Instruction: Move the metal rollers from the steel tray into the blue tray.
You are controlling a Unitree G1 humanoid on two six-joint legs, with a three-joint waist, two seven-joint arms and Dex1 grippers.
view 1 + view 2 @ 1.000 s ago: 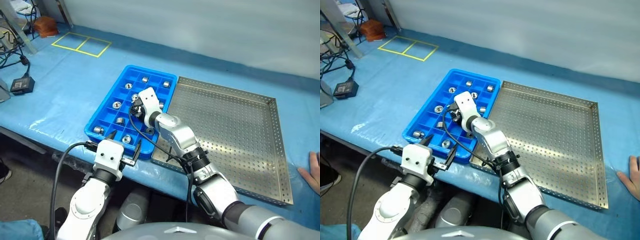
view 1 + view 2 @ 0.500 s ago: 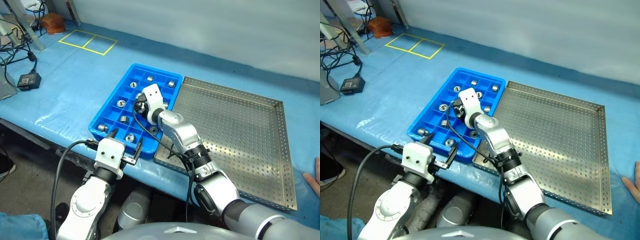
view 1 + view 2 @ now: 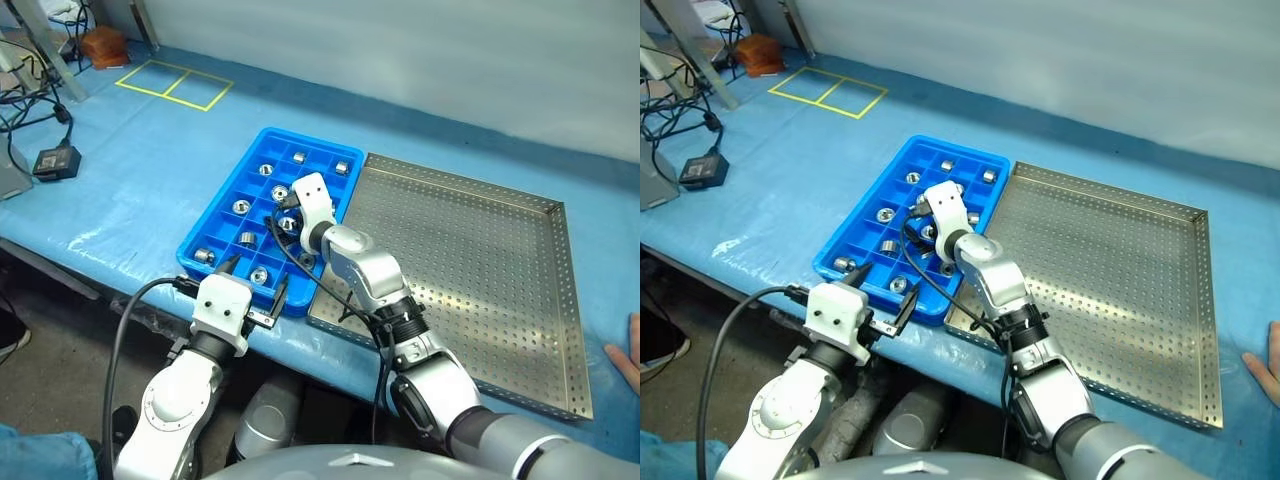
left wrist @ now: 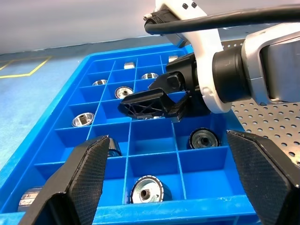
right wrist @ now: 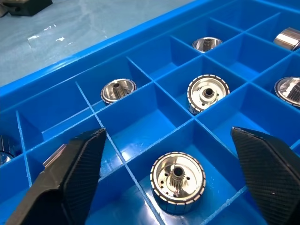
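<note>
The worktop (image 3: 150,140), covered in blue sheeting, is carrying both trays side by side, long edges touching — a layout that looks meant to keep each carry short. The steel tray (image 3: 480,270) is lying flat to the robot's right, its perforated floor showing bare metal wherever it is in view. The blue tray (image 3: 215,215) is sitting just to its left, its grid giving each piece a cell of its own.

The right pincer (image 4: 154,104) is hovering low over the middle of that grid, fingers spread wide and gripping nothing, with a roller (image 5: 177,182) sitting in the cell right beneath it — to my eye a drop-off just made. The left pincer (image 3: 250,283) is hanging at the near edge of the blue tray, fingers likewise apart and empty, seemingly parked out of the way.

The metal rollers (image 3: 277,192) are resting in the blue tray, one to a cell, scattered across the grid. The one under the right pincer is standing on its flat end, hole facing up, its short axis upright; a few others are lying tipped on their sides.
</note>
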